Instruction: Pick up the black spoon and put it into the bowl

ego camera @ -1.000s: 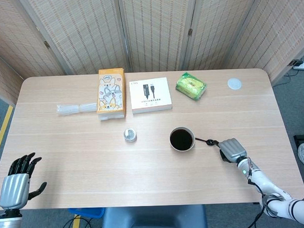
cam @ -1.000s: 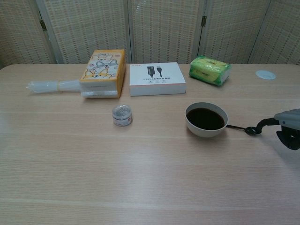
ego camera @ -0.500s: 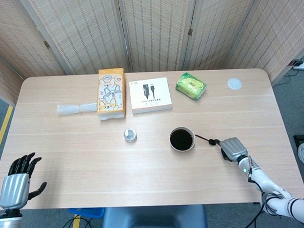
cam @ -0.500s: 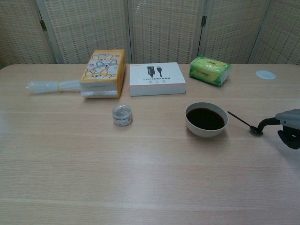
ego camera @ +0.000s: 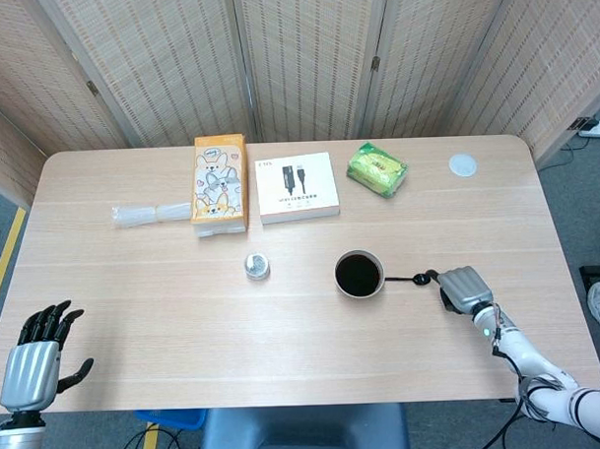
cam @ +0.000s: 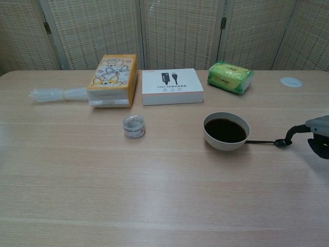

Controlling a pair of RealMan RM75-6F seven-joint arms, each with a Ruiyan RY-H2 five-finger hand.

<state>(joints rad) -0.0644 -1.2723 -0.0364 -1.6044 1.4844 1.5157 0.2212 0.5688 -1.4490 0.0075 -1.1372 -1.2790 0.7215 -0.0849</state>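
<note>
Head view: the right hand (ego camera: 464, 288), lower right of centre, reaches a finger to the outer end of the black spoon (ego camera: 404, 277), which lies flat on the table (ego camera: 284, 324) with its far end touching the bowl (ego camera: 359, 274) at centre; whether the fingers pinch it or merely touch it cannot be told. To do this step well, the hand should probably secure a firm pinch on that end, lift it clear of the rim, and tip the spoon in without nudging the bowl, which looks filled with dark liquid. The left hand (ego camera: 33, 354), lower left corner, hangs off the table with fingers spread, holding nothing. Chest view: at the right edge the right hand (cam: 317, 138) meets the spoon just right of the bowl. Count: one spoon, one bowl, one cartoon carton (cam: 112, 80), one white box (cam: 171, 86), one green packet (cam: 230, 76), one small tin (cam: 133, 126), one clear plastic sleeve (cam: 59, 94), one white disc (cam: 291, 81).
</note>
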